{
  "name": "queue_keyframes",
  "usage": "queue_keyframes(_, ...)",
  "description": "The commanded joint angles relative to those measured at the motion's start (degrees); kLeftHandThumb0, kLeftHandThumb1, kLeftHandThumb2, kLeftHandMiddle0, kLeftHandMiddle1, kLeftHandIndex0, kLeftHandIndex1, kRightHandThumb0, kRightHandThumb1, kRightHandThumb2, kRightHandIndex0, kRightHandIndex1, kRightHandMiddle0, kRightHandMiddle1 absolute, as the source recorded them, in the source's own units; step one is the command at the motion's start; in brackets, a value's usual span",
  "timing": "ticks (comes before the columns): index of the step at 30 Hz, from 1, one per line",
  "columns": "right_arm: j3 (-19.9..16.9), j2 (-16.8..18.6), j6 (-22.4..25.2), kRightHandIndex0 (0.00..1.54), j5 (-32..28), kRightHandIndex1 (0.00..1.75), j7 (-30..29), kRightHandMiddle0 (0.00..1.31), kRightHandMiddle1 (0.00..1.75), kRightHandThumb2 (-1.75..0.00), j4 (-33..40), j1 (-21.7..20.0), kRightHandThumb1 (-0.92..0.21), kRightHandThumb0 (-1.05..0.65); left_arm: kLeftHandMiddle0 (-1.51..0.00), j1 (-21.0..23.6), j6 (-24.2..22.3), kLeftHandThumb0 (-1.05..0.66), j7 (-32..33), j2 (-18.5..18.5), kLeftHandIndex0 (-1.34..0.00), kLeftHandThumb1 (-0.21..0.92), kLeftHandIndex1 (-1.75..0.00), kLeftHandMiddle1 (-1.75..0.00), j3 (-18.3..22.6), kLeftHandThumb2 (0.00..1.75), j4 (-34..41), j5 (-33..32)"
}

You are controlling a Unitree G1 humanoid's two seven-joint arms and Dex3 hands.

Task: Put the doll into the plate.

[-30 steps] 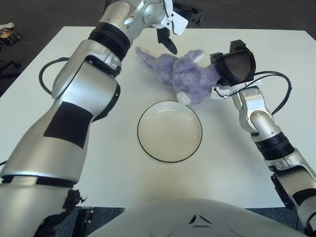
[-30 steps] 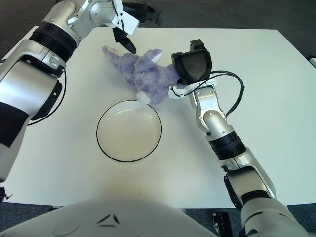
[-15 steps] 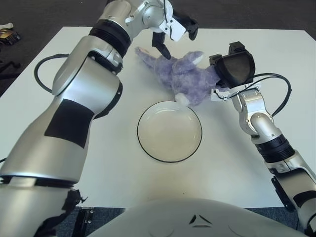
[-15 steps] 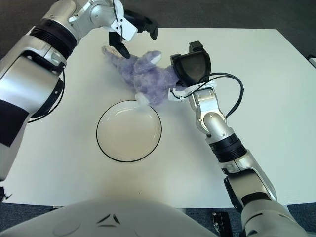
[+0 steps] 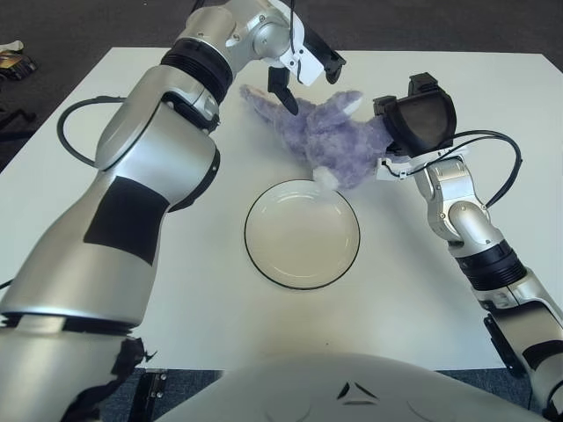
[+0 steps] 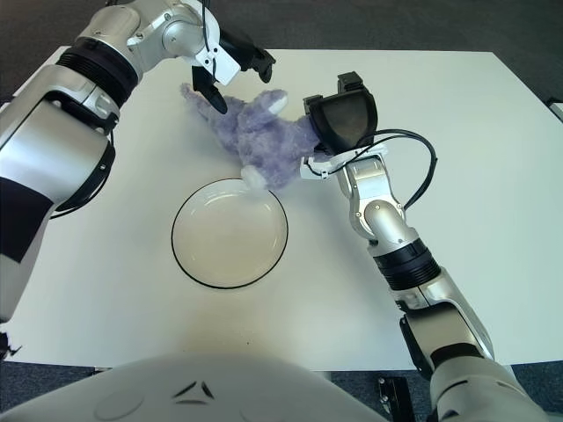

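Observation:
The purple plush doll (image 5: pixel 327 137) is held up over the white table just beyond the empty white plate (image 5: pixel 299 251), its white tail over the plate's far rim. My left hand (image 5: pixel 306 81) reaches in from the far side, open. One dark finger (image 5: pixel 287 94) points down at the doll's long ear, and the others are spread above its head. My right hand (image 5: pixel 415 123) grips the doll by its right end, its dark back turned toward me and hiding the contact.
The white table (image 5: pixel 176 264) ends at dark floor on the far side and at the left. A black cable (image 5: pixel 508 171) loops out from my right forearm, and another (image 5: pixel 72 132) hangs by my left arm.
My left hand has come down from behind the doll and now spreads over its ear and head. The right hand and the doll have barely shifted.

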State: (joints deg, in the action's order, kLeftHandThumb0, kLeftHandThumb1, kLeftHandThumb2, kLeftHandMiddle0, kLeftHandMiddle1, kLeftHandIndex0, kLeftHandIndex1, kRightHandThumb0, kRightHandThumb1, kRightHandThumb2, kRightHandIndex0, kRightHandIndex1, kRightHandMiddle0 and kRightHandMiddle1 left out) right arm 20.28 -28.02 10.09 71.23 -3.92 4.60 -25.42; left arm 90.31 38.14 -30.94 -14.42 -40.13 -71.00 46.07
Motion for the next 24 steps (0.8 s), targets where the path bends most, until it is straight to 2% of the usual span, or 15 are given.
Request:
queue_keyframes(1, -1.0, -1.0, -0.4, 0.52, 0.6, 1.58, -1.6, 1.0, 1.75, -0.88, 0.6, 0.4, -0.57, 0.4, -0.05, -0.2, -0.2, -0.81, 1.1, 0.0, 0.0, 0.59, -0.73, -1.19, -1.1, 0.6, -1.1, 1.4)
queue_keyframes(6, -1.5, -1.1, 0.0, 0.5, 1.0, 1.56, -1.3, 1.02, 1.75, -0.79, 1.8, 0.8, -0.63, 0.39, -0.02, -2.1, -2.4, -0.56, 0.4, 0.6, 0.0, 0.42, -0.75, -1.17, -1.5, 0.83, -2.7, 1.4)
queue_keyframes(8, -1.6, -1.1, 0.6, 0.5, 1.6, 1.56, -0.2, 1.02, 1.75, -0.77, 2.4, 0.9, -0.64, 0.39, -0.01, -3.1, -3.5, -0.53, 0.4, 0.6, 0.0, 0.39, -0.76, -1.17, -1.5, 0.86, -3.1, 1.5)
queue_keyframes(9, -1.7, -1.1, 0.7, 0.54, 1.7, 1.61, 0.0, 1.01, 1.75, -0.95, 2.5, 0.9, -0.52, 0.41, -0.01, -3.3, -3.7, -0.47, 0.3, 0.6, 0.0, 0.35, -0.79, -1.15, -1.6, 0.91, -3.2, 1.4)
queue_keyframes(12, -1.9, -1.1, 1.1, 0.56, 2.4, 1.66, 0.5, 1.0, 1.75, -1.1, 2.9, 0.9, -0.44, 0.43, -0.01, -4.5, -5.4, -0.4, 0.3, 0.7, 0.0, 0.3, -0.84, -1.13, -1.4, 0.98, -3.7, 1.3)
queue_keyframes(15, -2.6, -1.4, 0.9, 0.57, 2.2, 1.68, 0.1, 0.95, 1.75, -1.15, 3.1, 0.8, -0.41, 0.44, 0.0, -5.1, -7.5, -0.37, -0.1, 1.5, 0.0, 0.27, -0.87, -1.1, -0.9, 1.02, -4.0, 0.8)
queue_keyframes(18, -3.1, -1.3, 0.4, 0.57, 1.5, 1.69, -0.6, 0.9, 1.75, -1.18, 3.1, 0.9, -0.39, 0.44, 0.0, -6.1, -9.2, -0.32, 1.1, 2.1, 0.0, 0.23, -0.87, -0.99, -1.2, 1.06, -4.3, 1.2)
queue_keyframes(24, -4.1, -0.6, 0.2, 0.58, 0.6, 1.73, -1.1, 0.88, 1.75, -1.25, 3.0, 0.8, -0.35, 0.46, -0.02, -7.1, -11.2, -0.28, 1.7, 2.7, 0.0, 0.2, -0.79, -0.76, -1.4, 1.1, -4.7, 1.4)
